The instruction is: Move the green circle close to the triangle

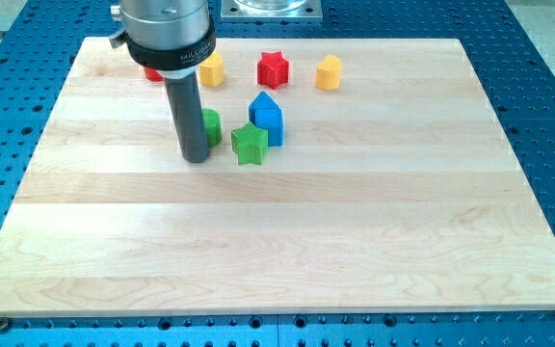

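The green circle (pixel 212 126) lies at the upper middle of the wooden board (pixel 287 241), its left part hidden behind my rod. My tip (pixel 197 158) rests on the board, touching or nearly touching the circle's lower-left side. The blue triangle (pixel 264 104) shows as a pointed blue shape to the circle's right, about one block width away. It merges with a squarer blue part (pixel 273 127) below it; I cannot tell whether these are one block or two. A green star (pixel 250 144) sits between the circle and the blue shape, slightly lower.
A red star (pixel 273 68) and two yellow blocks (pixel 212 69) (pixel 329 72) lie near the board's top edge. A red block (pixel 150 73) is mostly hidden behind the arm's collar. Blue perforated table surrounds the board.
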You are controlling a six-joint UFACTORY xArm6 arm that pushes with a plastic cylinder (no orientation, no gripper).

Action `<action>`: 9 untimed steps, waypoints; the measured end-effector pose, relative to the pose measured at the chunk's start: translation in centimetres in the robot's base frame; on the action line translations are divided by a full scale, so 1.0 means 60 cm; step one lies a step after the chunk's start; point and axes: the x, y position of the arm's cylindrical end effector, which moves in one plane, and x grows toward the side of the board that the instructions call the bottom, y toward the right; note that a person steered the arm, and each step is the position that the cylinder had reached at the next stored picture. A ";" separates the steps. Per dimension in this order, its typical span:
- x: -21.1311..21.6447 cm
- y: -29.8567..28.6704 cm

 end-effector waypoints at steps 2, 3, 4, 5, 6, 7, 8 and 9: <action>-0.027 -0.022; -0.038 0.015; -0.038 0.021; -0.038 0.031; -0.038 0.048; -0.097 0.009; -0.139 0.028; -0.138 0.034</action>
